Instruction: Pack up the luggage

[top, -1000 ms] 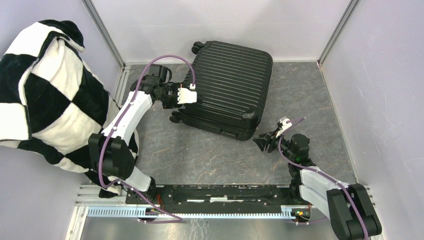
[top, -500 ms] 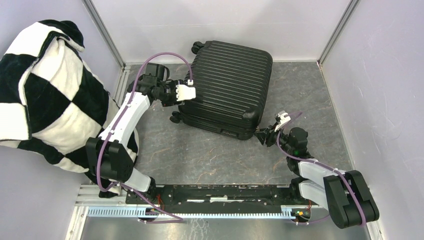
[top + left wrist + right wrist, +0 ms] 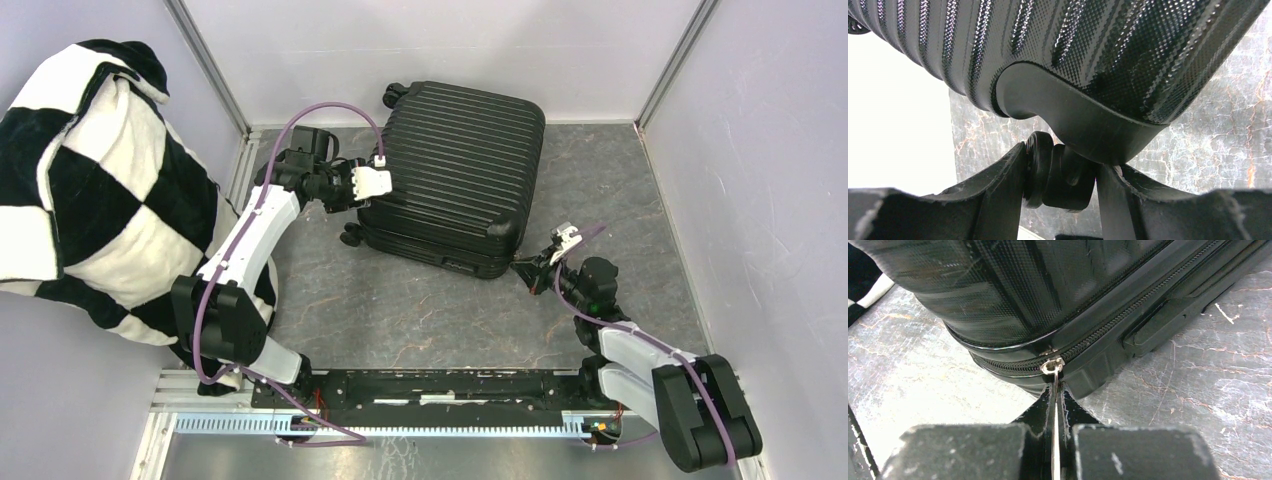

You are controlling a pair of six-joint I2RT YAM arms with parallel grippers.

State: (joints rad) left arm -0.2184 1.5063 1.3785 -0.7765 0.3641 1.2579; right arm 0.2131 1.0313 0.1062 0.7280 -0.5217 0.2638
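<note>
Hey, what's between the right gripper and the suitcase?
Only the metal zipper pull, pinched by the right gripper and attached to the luggage; the right wrist view shows it.

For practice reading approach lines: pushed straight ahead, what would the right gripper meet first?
Probably the luggage, at its zippered corner; the right gripper is shut on the zipper pull.

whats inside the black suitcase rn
Nothing inside shows: the suitcase lies shut, only its ribbed shell visible. The right gripper pinches the zipper pull; the left gripper clamps a caster wheel.
</note>
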